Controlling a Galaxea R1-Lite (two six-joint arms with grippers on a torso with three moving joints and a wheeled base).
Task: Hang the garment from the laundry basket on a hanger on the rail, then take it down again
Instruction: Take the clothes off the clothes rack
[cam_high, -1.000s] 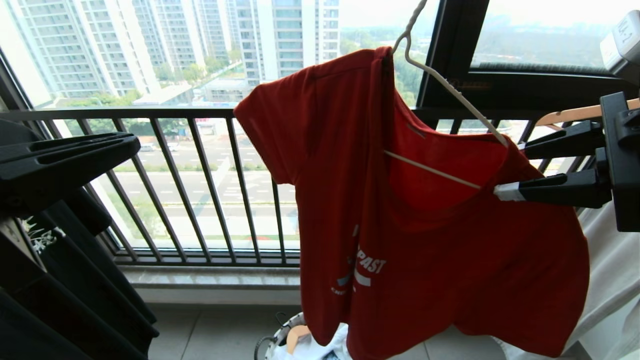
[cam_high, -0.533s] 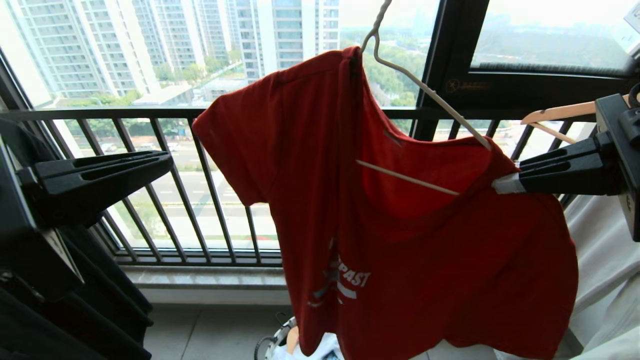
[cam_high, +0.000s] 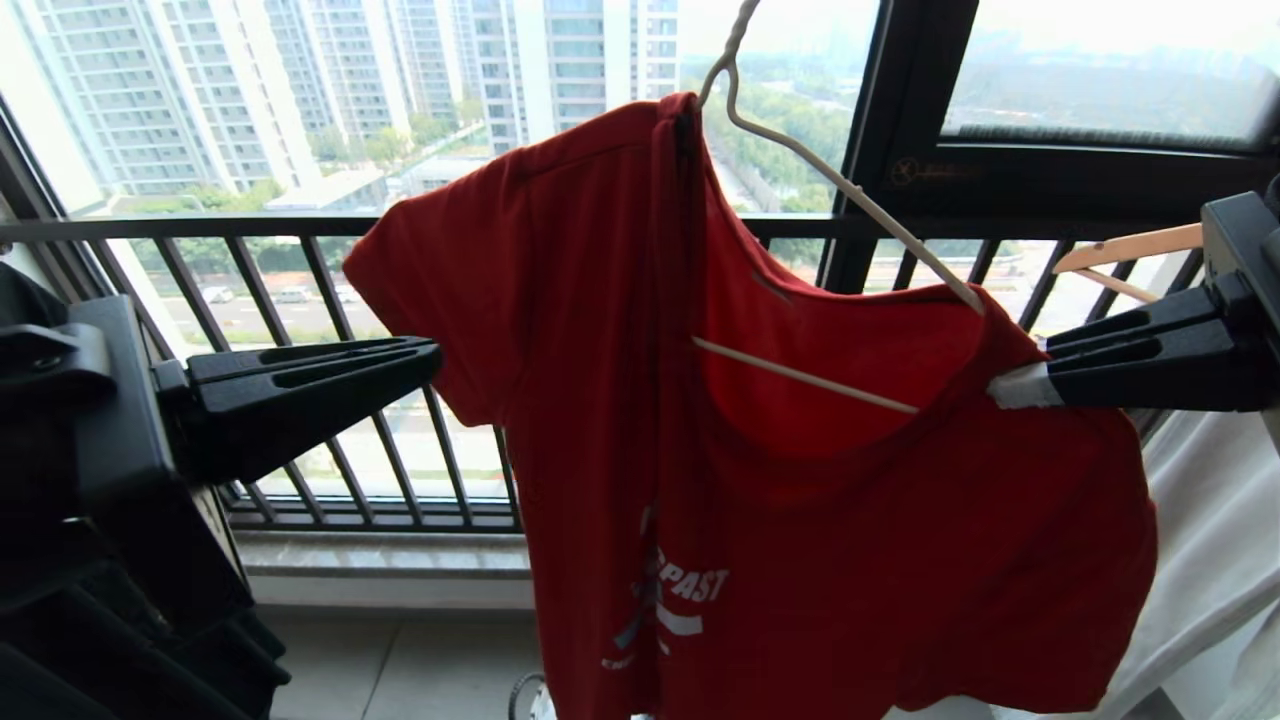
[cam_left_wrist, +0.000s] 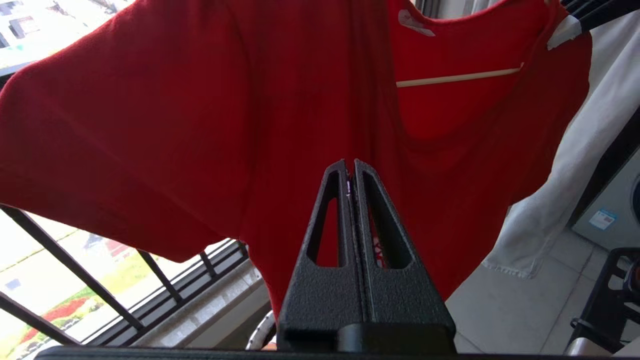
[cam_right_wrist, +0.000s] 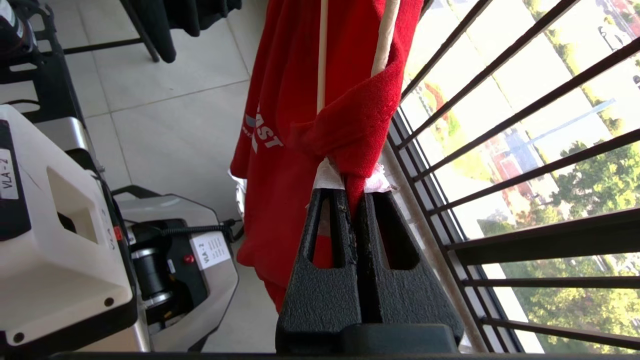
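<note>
The garment (cam_high: 800, 520), a red T-shirt with white lettering, hangs crookedly on the cream wire hanger (cam_high: 850, 195), bunched toward the hook. The hook runs out of the top of the head view, so the rail is out of view. My right gripper (cam_high: 1000, 388) reaches in from the right and is shut on the garment's (cam_right_wrist: 285, 165) shoulder fabric, just past the hanger's (cam_right_wrist: 387, 35) end; red cloth is pinched at my right gripper (cam_right_wrist: 354, 195). My left gripper (cam_high: 435, 355) is shut and empty, level with the left sleeve, its tips (cam_left_wrist: 349, 162) close before the garment (cam_left_wrist: 175, 125). A sliver of the laundry basket (cam_left_wrist: 259, 334) shows below.
The black balustrade (cam_high: 300, 225) runs behind the shirt. A wooden hanger (cam_high: 1130, 245) and a white garment (cam_high: 1210, 520) hang at the right, dark clothes (cam_high: 120, 620) at the left. My own white and black base (cam_right_wrist: 60, 240) stands on the tiled floor.
My right gripper has shut on the garment's shoulder. Garment and hanger have swung left. My left gripper, still shut, has moved right toward the sleeve.
</note>
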